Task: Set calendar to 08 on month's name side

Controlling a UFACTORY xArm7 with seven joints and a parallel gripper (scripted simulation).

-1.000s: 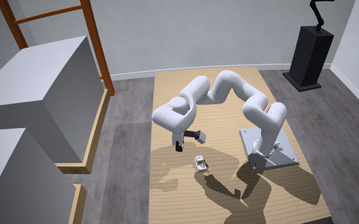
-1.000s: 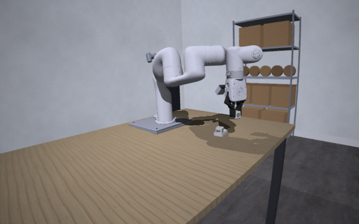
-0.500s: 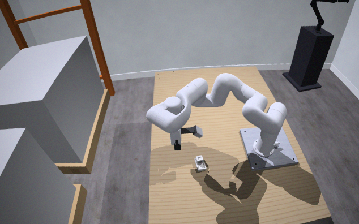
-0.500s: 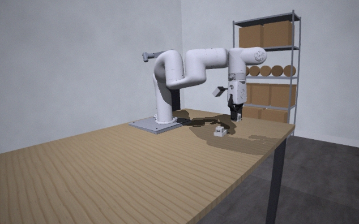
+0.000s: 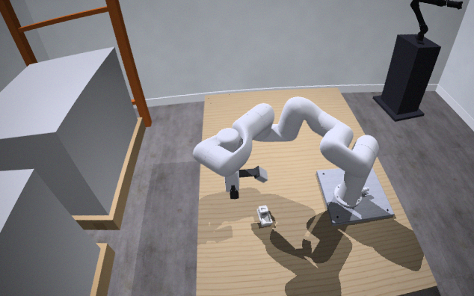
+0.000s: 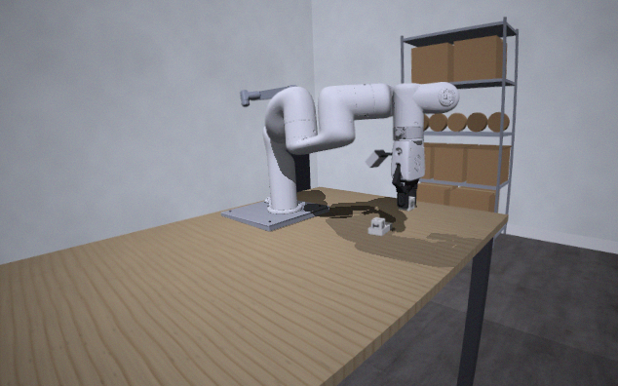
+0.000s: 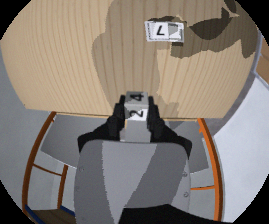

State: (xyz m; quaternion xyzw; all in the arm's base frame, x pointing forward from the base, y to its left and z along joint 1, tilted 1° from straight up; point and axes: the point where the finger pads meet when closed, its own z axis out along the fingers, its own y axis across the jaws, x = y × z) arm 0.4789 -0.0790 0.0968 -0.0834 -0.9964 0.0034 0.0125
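Tool point(image 7: 137, 117) clamped on a white digit cube point(image 7: 135, 113), raised above the worktop point(image 5: 273, 254). Calendar tray point(image 5: 265, 217) lies apart, one cube point(image 7: 159, 30) inside.

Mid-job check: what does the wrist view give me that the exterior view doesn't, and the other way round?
Only the wrist view shows the printed digits: a 2-like mark on the cube clamped in the gripper, and a mark on the cube left in the tray, with an open slot beside it.

Only the exterior view shows the gripper's height above the table, near its far edge, plus the arm's base plate and the shelf rack.

Both show the gripper away from the tray, and the tray flat on the table.
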